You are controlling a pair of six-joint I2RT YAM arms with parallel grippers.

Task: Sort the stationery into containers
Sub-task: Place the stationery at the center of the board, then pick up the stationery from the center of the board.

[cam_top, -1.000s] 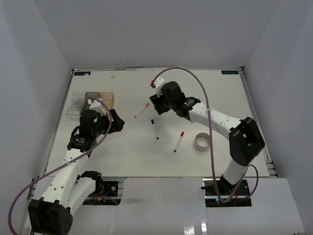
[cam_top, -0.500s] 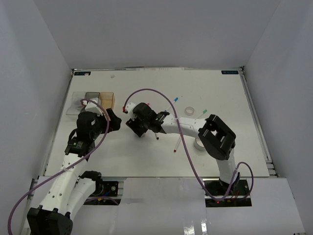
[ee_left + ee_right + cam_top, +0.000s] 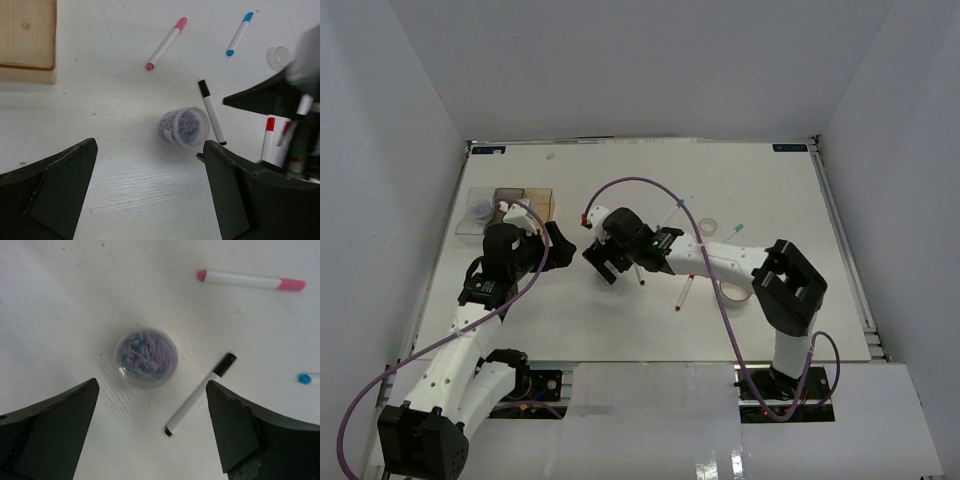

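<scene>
White walls close in a white table (image 3: 620,325), at whose far left three bins are set in a row: the clear bin (image 3: 468,226), the grey bin (image 3: 507,194) and the amber bin (image 3: 546,196). A small clear jar (image 3: 146,356), filled with blue and pink bits, stands upright left of the table's middle, well apart from the bins. The right gripper (image 3: 151,387) is held over it with its jaws spread wide and nothing gripped. The jar is seen between the two fingers and is touched by neither. The left gripper (image 3: 150,145) is spread to its widest as well and is empty, just to the left of the jar.

Trouble is most likely to come from the black marker (image 3: 200,395), which lies just beside the jar. If the jaws were closed from here, the marker could be caught by a finger and dragged along or flicked away. Because the jar is round and smooth, it could also be squeezed out sideways or tipped by an off-centre grip. The two grippers are near each other, and the left arm lies between the jar and the bins, so contact between the arms could be caused by a carry toward the far left.

The pink marker (image 3: 250,279) and the blue marker (image 3: 239,34) lie farther off. The red marker (image 3: 684,293), the green marker (image 3: 736,229) and two tape rolls (image 3: 708,226) (image 3: 732,290) are left at the right. A purple cable (image 3: 650,182) is looped above the right arm.
</scene>
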